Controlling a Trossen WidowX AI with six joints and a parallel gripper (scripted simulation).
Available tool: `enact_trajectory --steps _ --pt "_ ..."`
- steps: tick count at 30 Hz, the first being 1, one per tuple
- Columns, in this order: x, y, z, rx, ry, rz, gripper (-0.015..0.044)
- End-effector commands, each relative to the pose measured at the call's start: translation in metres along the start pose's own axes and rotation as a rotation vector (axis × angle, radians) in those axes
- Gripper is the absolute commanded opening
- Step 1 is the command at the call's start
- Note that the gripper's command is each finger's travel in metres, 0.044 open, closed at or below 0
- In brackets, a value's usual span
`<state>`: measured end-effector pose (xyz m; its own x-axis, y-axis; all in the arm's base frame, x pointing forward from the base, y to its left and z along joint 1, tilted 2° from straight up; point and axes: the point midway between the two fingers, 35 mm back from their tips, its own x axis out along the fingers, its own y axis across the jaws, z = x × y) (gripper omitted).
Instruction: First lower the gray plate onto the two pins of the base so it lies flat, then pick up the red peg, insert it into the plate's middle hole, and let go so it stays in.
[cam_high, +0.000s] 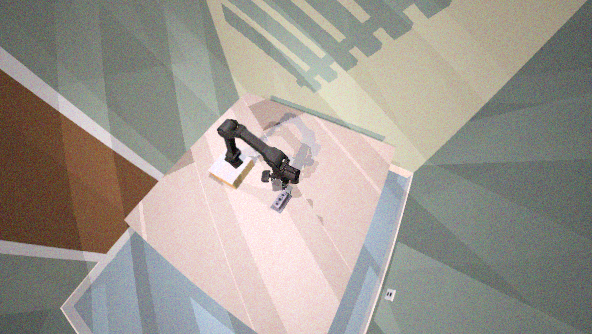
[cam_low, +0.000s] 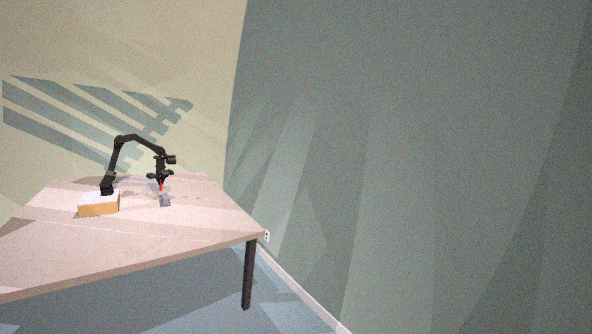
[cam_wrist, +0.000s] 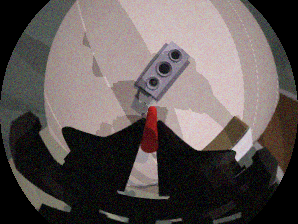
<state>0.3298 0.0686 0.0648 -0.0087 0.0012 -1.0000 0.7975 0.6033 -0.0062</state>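
Note:
The gray plate (cam_wrist: 154, 71) (cam_high: 281, 200) (cam_low: 165, 200) appears to lie flat on its base, with three dark holes in a row. Little of the base shows beneath it, and the pins cannot be made out. My gripper (cam_wrist: 151, 122) (cam_low: 161, 181) is shut on the red peg (cam_wrist: 150, 131) (cam_low: 160, 187). The peg points down from the fingertips, above the table and close to the end of the plate. In the wrist view its tip shows just below the plate's near end, clear of the middle hole. In the top view the arm hides the peg.
The arm's mount, a white-topped block (cam_high: 231, 171) (cam_low: 98, 198) with orange-brown sides, stands beside the plate and base on the pale table (cam_high: 200, 215) (cam_low: 150, 240). Shadows of the arm fall around the plate. The table edges are well away from the plate.

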Motion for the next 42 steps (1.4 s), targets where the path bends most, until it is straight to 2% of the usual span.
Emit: enact_trajectory --steps 1,20,42 --pt "-0.001 0.000 0.012 -0.003 -0.006 0.000 0.0000" --pt "0.000 -0.010 0.069 -0.006 -0.009 -0.004 0.0000" --pt "0.000 -0.010 0.069 -0.006 -0.009 -0.004 0.0000"
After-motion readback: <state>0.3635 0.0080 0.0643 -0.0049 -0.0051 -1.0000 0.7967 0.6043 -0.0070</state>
